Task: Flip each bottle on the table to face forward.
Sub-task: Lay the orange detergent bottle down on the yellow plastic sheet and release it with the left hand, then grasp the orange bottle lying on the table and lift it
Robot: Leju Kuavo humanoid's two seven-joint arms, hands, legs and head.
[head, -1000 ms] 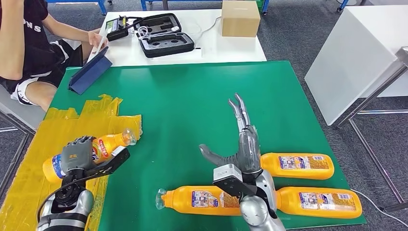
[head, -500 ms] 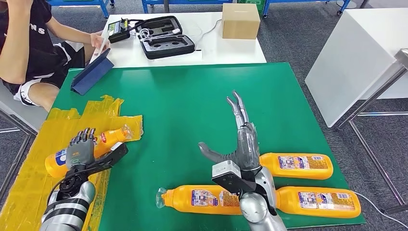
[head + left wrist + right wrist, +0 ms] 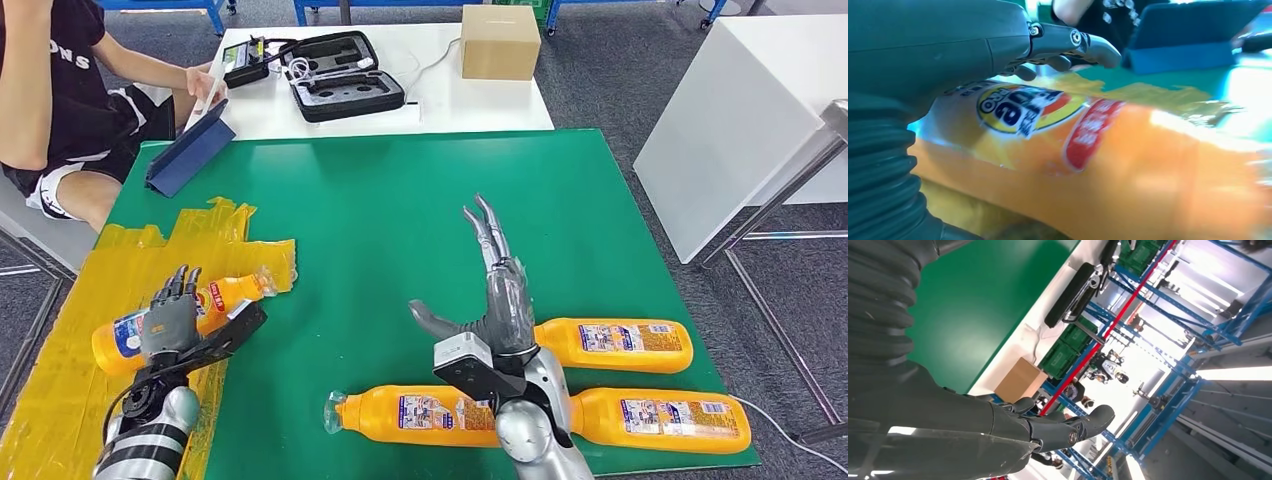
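One orange bottle (image 3: 225, 297) lies on its side on the yellow tape (image 3: 80, 380) at the table's left. My left hand (image 3: 172, 320) is over its middle, fingers straightened and thumb out to the side, not closed around it. The left wrist view has the bottle (image 3: 1108, 165), logo label up, just under that hand (image 3: 998, 45). Three more orange bottles lie on the green mat near the front edge: one at front middle (image 3: 415, 414), one at right (image 3: 615, 344), one at front right (image 3: 665, 420). My right hand (image 3: 495, 290) is raised above them, fingers spread, holding nothing; the right wrist view (image 3: 998, 425) shows it bare.
A person sits at the far left by a blue tablet case (image 3: 190, 152). Behind the green mat (image 3: 400, 210), a white table carries a black foam case (image 3: 345, 75) and a cardboard box (image 3: 500, 40). A white cabinet (image 3: 740, 120) stands to the right.
My left hand has set the orange bottle down on the yellow tape and uncurled its fingers from it. The right hand has drifted slightly left, still spread.
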